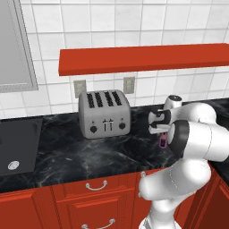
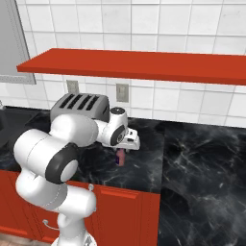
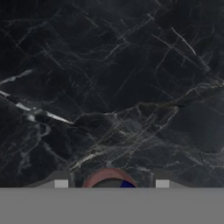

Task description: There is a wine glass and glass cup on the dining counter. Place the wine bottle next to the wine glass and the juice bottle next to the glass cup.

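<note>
The juice bottle (image 1: 163, 142), small and purplish-pink with a dark top, stands upright on the black marble counter (image 1: 67, 152) right of the toaster. My gripper (image 1: 162, 134) points straight down over it. The right base view shows the juice bottle (image 2: 121, 157) under the gripper (image 2: 122, 151). In the hand view the juice bottle's round top (image 3: 109, 178) sits between the two fingertips (image 3: 61, 183), with a narrow gap on each side, so the gripper (image 3: 111, 184) is open around it. The wine bottle, wine glass and glass cup are out of view.
A silver four-slot toaster (image 1: 104, 114) stands against the tiled wall left of the bottle. A red shelf (image 1: 143, 60) hangs above the counter. A dark recessed panel (image 1: 18, 147) lies at the far left. The counter (image 2: 202, 158) continues to the right.
</note>
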{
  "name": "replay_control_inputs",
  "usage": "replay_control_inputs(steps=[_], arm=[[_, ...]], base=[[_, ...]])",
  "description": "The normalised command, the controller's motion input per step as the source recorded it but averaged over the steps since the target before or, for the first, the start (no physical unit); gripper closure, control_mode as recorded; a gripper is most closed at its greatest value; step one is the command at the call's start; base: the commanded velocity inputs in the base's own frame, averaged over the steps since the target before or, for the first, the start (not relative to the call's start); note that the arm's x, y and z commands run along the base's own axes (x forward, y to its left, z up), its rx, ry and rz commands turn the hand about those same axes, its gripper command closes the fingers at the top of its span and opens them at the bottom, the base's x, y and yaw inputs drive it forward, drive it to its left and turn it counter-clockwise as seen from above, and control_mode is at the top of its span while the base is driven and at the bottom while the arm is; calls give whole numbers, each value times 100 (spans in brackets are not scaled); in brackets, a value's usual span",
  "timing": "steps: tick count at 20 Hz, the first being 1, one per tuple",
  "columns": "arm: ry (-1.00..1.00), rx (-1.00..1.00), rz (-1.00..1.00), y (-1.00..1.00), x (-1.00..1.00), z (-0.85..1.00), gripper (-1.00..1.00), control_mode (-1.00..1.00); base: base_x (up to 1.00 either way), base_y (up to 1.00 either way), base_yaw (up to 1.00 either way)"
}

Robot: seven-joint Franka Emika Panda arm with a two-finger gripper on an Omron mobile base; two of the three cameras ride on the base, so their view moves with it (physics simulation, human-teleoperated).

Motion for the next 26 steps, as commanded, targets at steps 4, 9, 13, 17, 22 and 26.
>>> replay_control_inputs(steps=[4, 9, 13, 17, 22, 26], arm=[[-1, 0, 0, 0, -12, -1, 100, -100], [-4, 0, 0, 0, -15, 0, 100, -100], [-8, 0, 0, 0, -13, 14, 100, -100], [1, 0, 0, 0, -14, 44, 100, -100], [1, 0, 0, 0, -23, 52, 100, -100], [0, 0, 0, 1, -34, 45, 100, -100]], base=[[0, 0, 0], [0, 0, 0], [0, 0, 0], [0, 0, 0], [0, 0, 0], [0, 0, 0]])
